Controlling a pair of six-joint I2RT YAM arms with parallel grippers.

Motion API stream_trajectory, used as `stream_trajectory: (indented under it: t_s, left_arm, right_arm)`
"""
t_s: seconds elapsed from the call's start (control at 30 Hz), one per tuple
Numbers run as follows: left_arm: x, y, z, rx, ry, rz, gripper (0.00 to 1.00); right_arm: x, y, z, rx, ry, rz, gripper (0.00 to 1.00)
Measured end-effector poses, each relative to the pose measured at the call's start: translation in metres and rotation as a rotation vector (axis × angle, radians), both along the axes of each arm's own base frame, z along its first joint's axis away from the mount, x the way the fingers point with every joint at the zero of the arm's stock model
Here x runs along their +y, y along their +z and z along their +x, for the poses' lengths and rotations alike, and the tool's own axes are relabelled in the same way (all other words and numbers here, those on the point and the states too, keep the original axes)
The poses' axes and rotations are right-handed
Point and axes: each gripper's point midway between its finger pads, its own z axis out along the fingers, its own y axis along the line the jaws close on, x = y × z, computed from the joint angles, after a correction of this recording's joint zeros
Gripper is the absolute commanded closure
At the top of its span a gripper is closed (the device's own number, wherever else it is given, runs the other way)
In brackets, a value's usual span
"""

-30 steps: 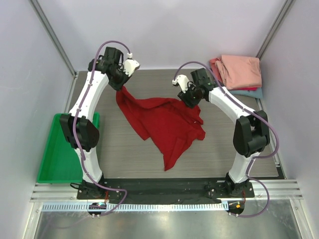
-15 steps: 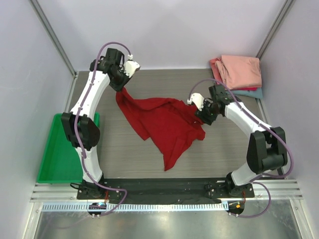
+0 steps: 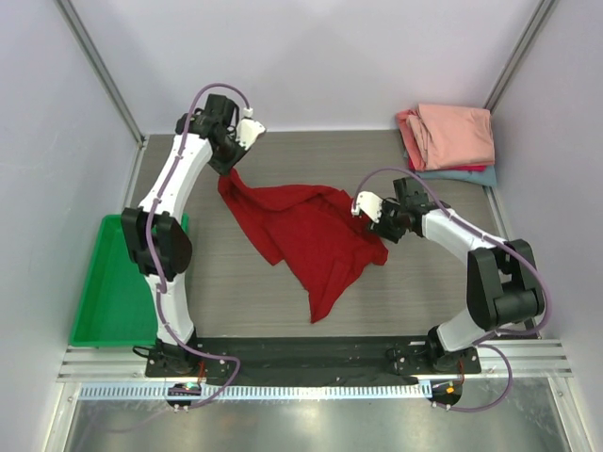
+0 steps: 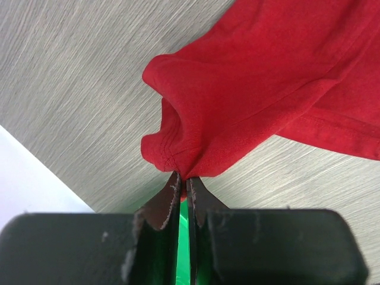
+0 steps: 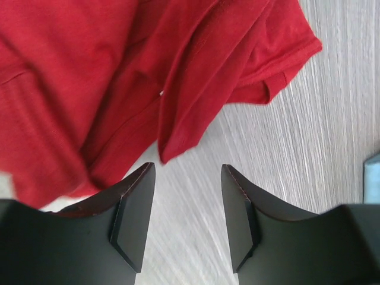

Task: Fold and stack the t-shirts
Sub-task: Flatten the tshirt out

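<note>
A deep red t-shirt point(image 3: 311, 235) lies crumpled and unfolded in the middle of the table. My left gripper point(image 3: 226, 169) is shut on its far left corner point(image 4: 178, 160) and holds it well above the table. My right gripper point(image 3: 369, 218) is open and empty, low at the shirt's right edge; a fold of red cloth point(image 5: 190, 119) lies just beyond its fingertips point(image 5: 142, 178). Folded shirts are stacked at the back right: salmon-pink point(image 3: 456, 134) on top, a red edge point(image 3: 411, 141) and teal point(image 3: 471, 175) beneath.
A green plastic tray point(image 3: 108, 282) sits at the left edge of the table, beside the left arm. Grey walls and metal posts close in the table on three sides.
My right gripper has dropped toward the table and moved nearer and right. The left gripper keeps its hold and has barely moved.
</note>
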Motion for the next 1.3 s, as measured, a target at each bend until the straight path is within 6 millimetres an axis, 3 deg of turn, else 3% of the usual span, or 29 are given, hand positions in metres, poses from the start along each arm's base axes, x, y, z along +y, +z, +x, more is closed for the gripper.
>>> stream_trajectory:
  t_s: [0.2, 0.43, 0.67, 0.77, 0.83, 0.9, 1.03, 1.13, 1.2, 1.3]
  left_arm:
    - [0.0, -0.008, 0.002, 0.012, -0.003, 0.037, 0.94]
    - [-0.001, -0.024, 0.004, 0.043, -0.013, 0.068, 0.93]
    - [-0.003, -0.027, 0.006, 0.047, -0.016, 0.076, 0.93]
    - [-0.003, -0.029, 0.007, 0.049, -0.016, 0.077, 0.93]
    - [-0.003, -0.03, 0.007, 0.051, -0.015, 0.078, 0.93]
    - [-0.003, -0.031, 0.007, 0.054, -0.016, 0.079, 0.93]
    - [-0.003, -0.031, 0.008, 0.053, -0.016, 0.078, 0.93]
    - [-0.004, -0.027, 0.01, 0.042, -0.015, 0.075, 0.93]
    - [-0.004, -0.024, 0.012, 0.031, -0.015, 0.073, 0.93]
    - [-0.004, -0.014, 0.016, 0.003, -0.018, 0.074, 0.93]
  right_arm:
    - [0.002, -0.017, 0.009, 0.018, 0.01, -0.01, 0.46]
    - [0.003, -0.016, 0.01, 0.01, 0.027, -0.011, 0.45]
    - [0.005, -0.022, 0.015, 0.021, 0.034, -0.014, 0.48]
    - [0.005, -0.03, 0.018, 0.039, 0.034, -0.018, 0.58]
    - [0.006, -0.033, 0.021, 0.046, 0.032, -0.02, 0.72]
    - [0.006, -0.032, 0.023, 0.042, 0.028, -0.02, 0.79]
    - [0.006, -0.024, 0.03, 0.021, 0.018, -0.021, 0.94]
    - [0.004, -0.01, 0.033, -0.013, 0.009, -0.022, 0.97]
    - [0.004, 0.005, 0.035, -0.044, 0.006, -0.017, 0.98]
    - [0.004, 0.045, 0.043, -0.126, -0.005, -0.003, 0.98]
